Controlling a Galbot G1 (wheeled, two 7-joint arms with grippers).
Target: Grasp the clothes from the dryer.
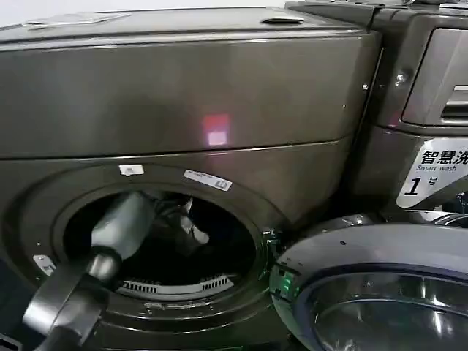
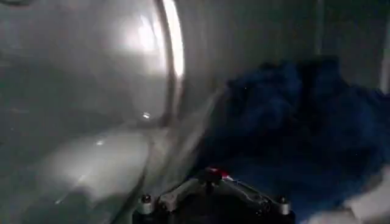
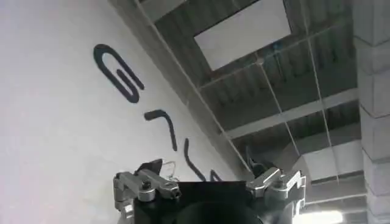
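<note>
**Clothes: reach in progress, grasp pending**

The clothes (image 2: 304, 122) are lying inside the dryer (image 1: 183, 110) as a dark blue heap, resting on the drum floor toward the rear wall. A small light-coloured piece is showing at the edge of the heap in the left wrist view; I cannot tell whether it is a separate garment.

Status, as judged from the current views:

1. The dryer door (image 1: 380, 292) is standing open, swung out to the right of the opening. This step is complete.
2. I am reaching my left arm through the round opening (image 1: 168, 241), so the left gripper (image 2: 213, 195) is sitting inside the drum, near the heap.
3. The grasp itself is not yet made. No fabric is sitting between the visible parts of the gripper.
4. Lifting the clothes out past the door rim is still outstanding.

Gripper state: I cannot tell how far apart the left gripper's jaws are standing.

My right gripper (image 3: 207, 192) is parked away from the dryer, pointing up toward a wall and ceiling, holding nothing.
</note>
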